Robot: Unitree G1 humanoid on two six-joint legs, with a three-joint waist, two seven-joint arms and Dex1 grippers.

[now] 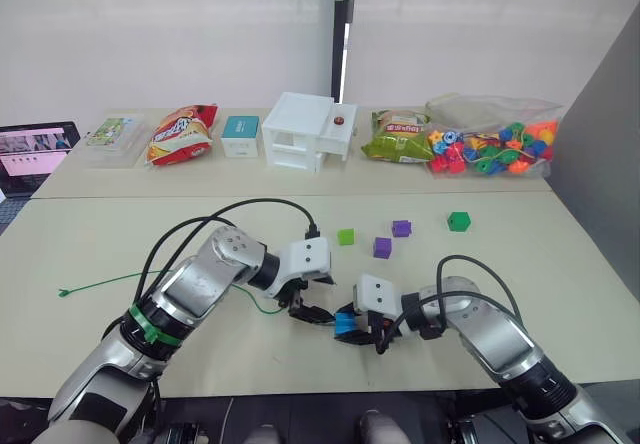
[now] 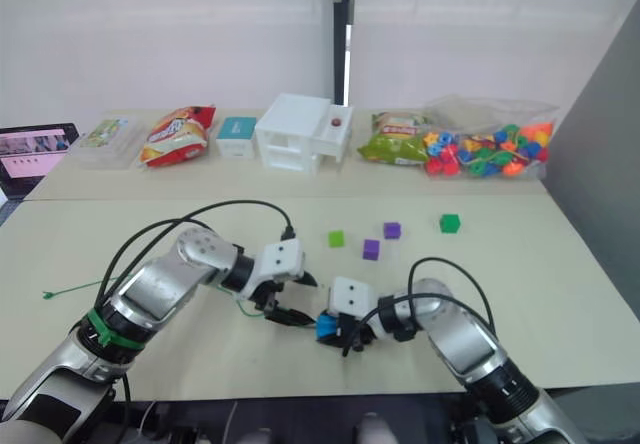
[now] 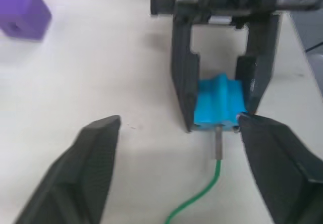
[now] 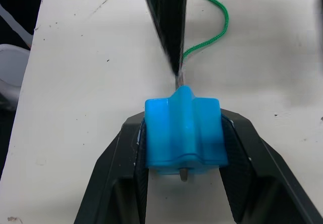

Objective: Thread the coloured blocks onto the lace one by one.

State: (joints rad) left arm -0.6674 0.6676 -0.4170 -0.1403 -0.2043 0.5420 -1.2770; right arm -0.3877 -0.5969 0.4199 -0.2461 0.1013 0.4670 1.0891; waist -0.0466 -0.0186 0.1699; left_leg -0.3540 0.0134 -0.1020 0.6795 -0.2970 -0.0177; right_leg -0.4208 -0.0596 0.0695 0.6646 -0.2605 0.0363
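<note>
- The right gripper (image 1: pixel 352 330) sits low over the table (image 1: pixel 560 264) near its front edge, its two black fingers closed on either side of a blue block (image 4: pixel 182 132).
- The stiff brownish tip of the lace (image 3: pixel 218 144) enters the block on the side facing the left gripper, and a small stub of it shows at the opposite face of the block in the right wrist view.
- The left gripper (image 1: pixel 312 310) is just beside the blue block, fingers spread wide apart and holding nothing; one finger (image 3: pixel 282 158) touches or nearly touches the block's corner.
- From the block the green lace (image 1: pixel 100 285) curls back under the left arm and runs out across the table towards its left edge.
- Beyond the blue block lie a light green block (image 1: pixel 346 236), two purple blocks (image 1: pixel 382 247) (image 1: pixel 401 228) and, furthest right, a dark green block (image 1: pixel 458 221), all well apart from the grippers.
- Along the table's far side stand a white box (image 1: pixel 305 130), snack bags (image 1: pixel 181 134) and a clear bag of mixed beads (image 1: pixel 495 142).
</note>
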